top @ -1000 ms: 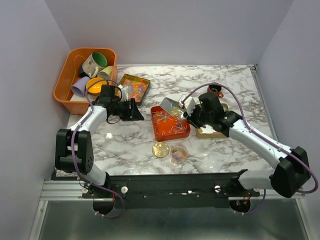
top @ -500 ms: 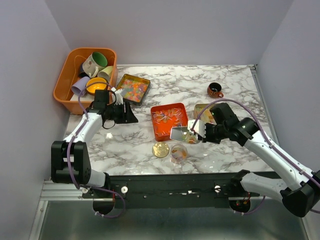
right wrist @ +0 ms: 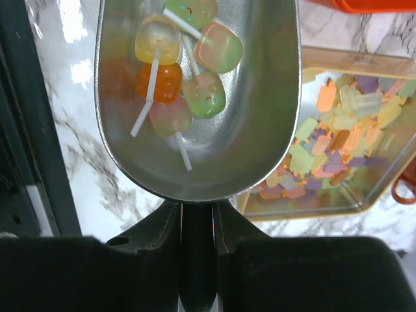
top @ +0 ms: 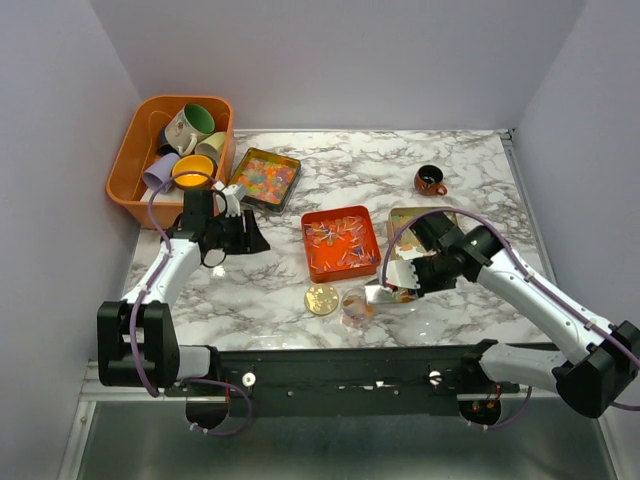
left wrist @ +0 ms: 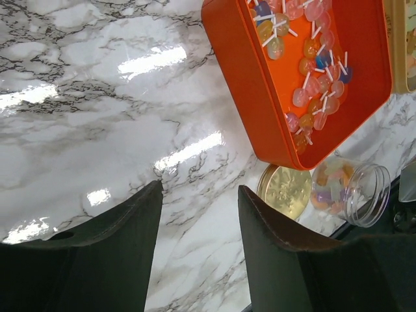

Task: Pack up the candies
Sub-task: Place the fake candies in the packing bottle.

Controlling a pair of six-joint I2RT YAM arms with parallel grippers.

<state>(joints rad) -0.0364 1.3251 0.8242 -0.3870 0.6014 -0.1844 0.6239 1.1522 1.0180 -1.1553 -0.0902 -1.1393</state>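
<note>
Right gripper (right wrist: 197, 224), jaws clamped on a scoop (right wrist: 263, 130) of candies (right wrist: 185, 78), hangs just beside the jar (top: 357, 307); tipping over its mouth likely comes next. Left gripper (left wrist: 198, 198) jaws open, empty.

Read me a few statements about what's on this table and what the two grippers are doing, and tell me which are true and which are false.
1. The right gripper holds a metal scoop with candies in it. True.
2. The left gripper is clamped on the orange tray. False: it is open and empty over the marble table, apart from the tray.
3. The clear jar sits beside the gold disc. True.
4. The small brown cup is inside the orange bin. False: it stands on the table at the far right, and the bin holds mugs.
</note>
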